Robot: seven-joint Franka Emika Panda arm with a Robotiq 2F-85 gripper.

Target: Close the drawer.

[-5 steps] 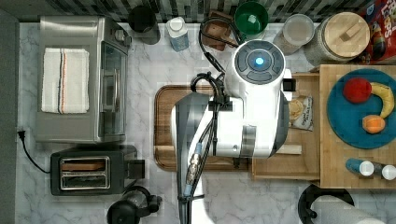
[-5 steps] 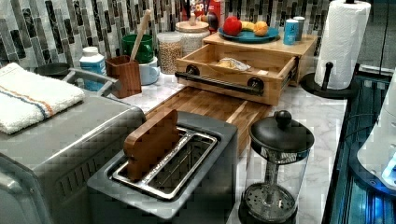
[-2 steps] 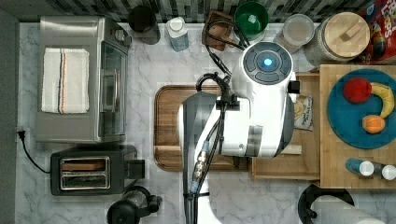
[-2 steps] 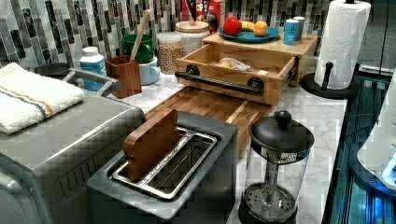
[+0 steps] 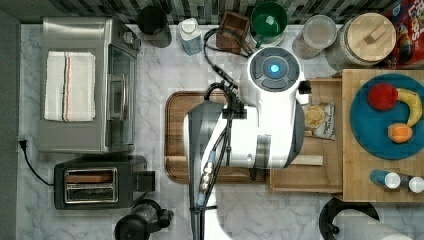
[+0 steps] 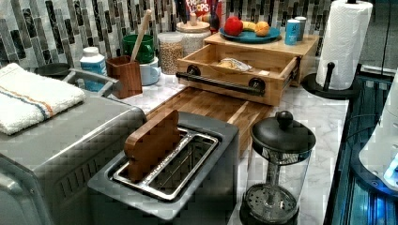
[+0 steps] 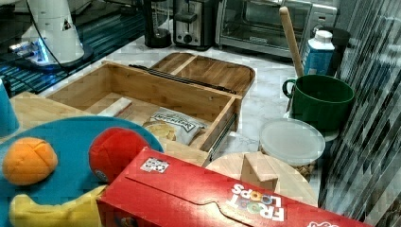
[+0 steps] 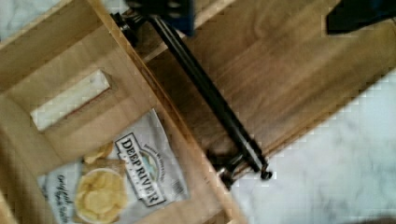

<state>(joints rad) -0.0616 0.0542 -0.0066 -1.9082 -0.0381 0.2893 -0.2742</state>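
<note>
Drawer (image 6: 237, 70) stands open as before, arm has barely moved; gripper (image 8: 261, 14) spread wide above its handle (image 8: 210, 95)

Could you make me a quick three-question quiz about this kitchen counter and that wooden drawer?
1. True or false: the drawer is fully shut.
2. What lies inside it? A) a chip bag and a pale flat strip; B) a spoon; C) nothing.
3. What is the long black part along its front?

Key:
1. False; it stands pulled out over the cutting board.
2. A.
3. The bar handle, with the gripper above it in the wrist view.
</note>
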